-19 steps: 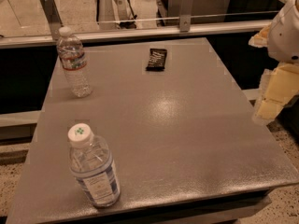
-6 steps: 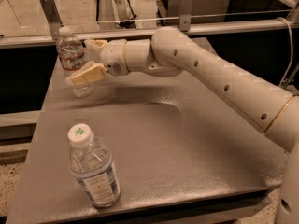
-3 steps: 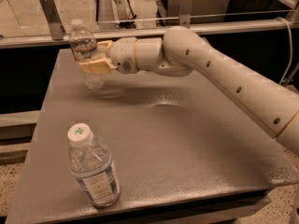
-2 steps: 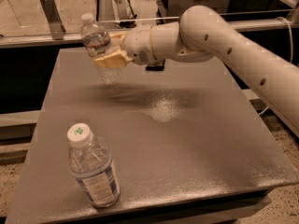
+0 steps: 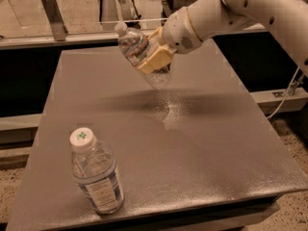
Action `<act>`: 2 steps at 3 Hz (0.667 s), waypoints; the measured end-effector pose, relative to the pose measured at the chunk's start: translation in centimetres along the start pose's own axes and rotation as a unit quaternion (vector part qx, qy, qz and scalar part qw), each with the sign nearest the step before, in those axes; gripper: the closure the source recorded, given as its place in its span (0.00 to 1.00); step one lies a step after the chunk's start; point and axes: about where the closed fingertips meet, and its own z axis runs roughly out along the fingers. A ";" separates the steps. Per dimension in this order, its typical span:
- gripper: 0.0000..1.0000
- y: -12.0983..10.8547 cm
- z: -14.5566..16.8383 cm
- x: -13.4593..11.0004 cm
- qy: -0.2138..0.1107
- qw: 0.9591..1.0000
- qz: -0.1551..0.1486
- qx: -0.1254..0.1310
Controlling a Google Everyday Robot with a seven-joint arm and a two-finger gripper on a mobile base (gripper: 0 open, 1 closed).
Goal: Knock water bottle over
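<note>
Gripper (image 5: pixel 154 60) clamped around tilted water bottle (image 5: pixel 131 42), apparently clear of worktop (image 5: pixel 216 143) toward 12 o'clock; bottle not yet lying down.

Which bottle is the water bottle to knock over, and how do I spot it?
Start at the grey square table; above its far half the robot's beige hand is shut on the slim clear plastic water bottle, holding it tilted, cap toward the far left. Its cap is plain white, unlike the wider clear bottle with a green-marked cap standing upright at the near left corner.
</note>
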 end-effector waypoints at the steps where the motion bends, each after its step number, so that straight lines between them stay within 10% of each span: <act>1: 1.00 2.6 -2.4 3.2 0.088 0.995 -0.006 -0.048; 2: 1.00 5.6 -3.4 5.6 0.162 0.981 -0.021 -0.108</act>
